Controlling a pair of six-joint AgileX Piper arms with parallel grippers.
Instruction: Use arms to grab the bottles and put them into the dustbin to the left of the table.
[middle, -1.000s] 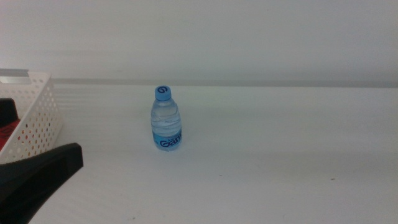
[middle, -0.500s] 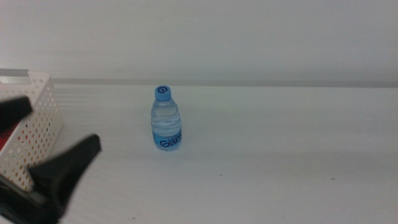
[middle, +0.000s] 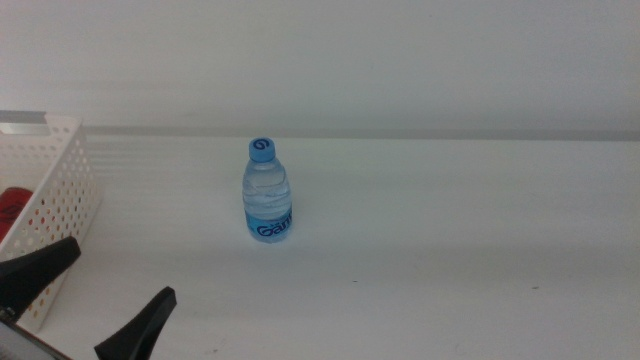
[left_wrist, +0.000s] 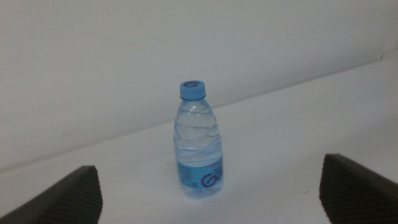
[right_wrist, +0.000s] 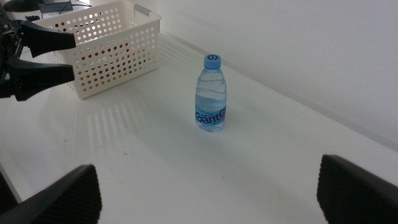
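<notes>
A small clear water bottle (middle: 267, 192) with a blue cap stands upright near the middle of the white table (middle: 450, 230). It also shows in the left wrist view (left_wrist: 199, 140) and the right wrist view (right_wrist: 211, 93). My left gripper (middle: 95, 300) is open and empty at the front left, in front of the white perforated dustbin (middle: 55, 185), well short of the bottle. In the left wrist view the bottle stands centred ahead of the spread jaws. My right gripper (right_wrist: 205, 199) is open, empty and far from the bottle. Something red (middle: 10, 205) lies inside the dustbin. The yellow juice bottle is out of view.
The dustbin (right_wrist: 106, 50) stands at the table's left end, with the left gripper (right_wrist: 71, 56) just in front of it. A white wall runs behind the table.
My left gripper has come down lower and its jaws still stand wide apart. The bottle has not moved.
</notes>
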